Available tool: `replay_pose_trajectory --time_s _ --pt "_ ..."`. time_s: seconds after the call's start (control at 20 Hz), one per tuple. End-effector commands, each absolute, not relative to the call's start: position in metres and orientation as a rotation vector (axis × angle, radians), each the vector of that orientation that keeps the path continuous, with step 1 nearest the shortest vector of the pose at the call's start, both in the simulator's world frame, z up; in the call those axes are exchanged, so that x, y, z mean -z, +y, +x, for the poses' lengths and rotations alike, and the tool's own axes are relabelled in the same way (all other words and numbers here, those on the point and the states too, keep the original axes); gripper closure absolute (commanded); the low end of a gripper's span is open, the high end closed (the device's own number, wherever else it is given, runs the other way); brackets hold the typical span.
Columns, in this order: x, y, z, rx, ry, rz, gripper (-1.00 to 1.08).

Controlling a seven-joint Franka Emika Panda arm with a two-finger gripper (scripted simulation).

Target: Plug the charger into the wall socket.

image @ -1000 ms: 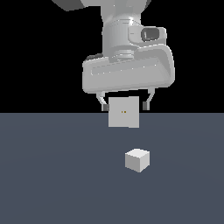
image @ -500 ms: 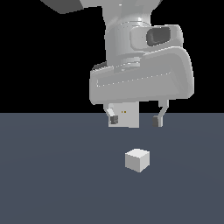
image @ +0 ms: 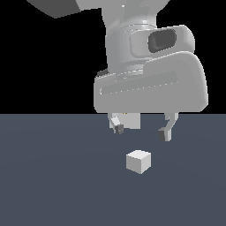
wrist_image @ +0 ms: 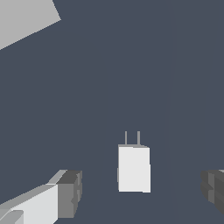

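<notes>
Gripper (image: 141, 131) is held open above the charger (image: 138, 161), not touching it; socket (image: 131, 121) is half hidden behind the hand (image: 118, 128)

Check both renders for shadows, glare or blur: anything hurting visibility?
Exterior view: flat, even lighting, sharp edges, black backdrop, no cast shadow under the charger; the arm hides half of the wall socket. Wrist view: also sharp, no glare; charger prongs crisp; the open gripper fingers are cropped at the frame edge.
</notes>
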State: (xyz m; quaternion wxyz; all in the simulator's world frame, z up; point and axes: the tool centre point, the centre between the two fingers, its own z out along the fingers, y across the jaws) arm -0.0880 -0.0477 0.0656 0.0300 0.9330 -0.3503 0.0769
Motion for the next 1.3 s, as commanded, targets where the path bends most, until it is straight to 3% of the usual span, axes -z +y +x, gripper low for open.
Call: replay_pose_trajectory --time_s 0.0,1.25 --pt "-0.063 -0.048 -0.09 -0.244 -1.104 2.865 -0.92" --pt "-0.012 -0.048 -0.091 -0.245 -1.116 2.86 -0.92"
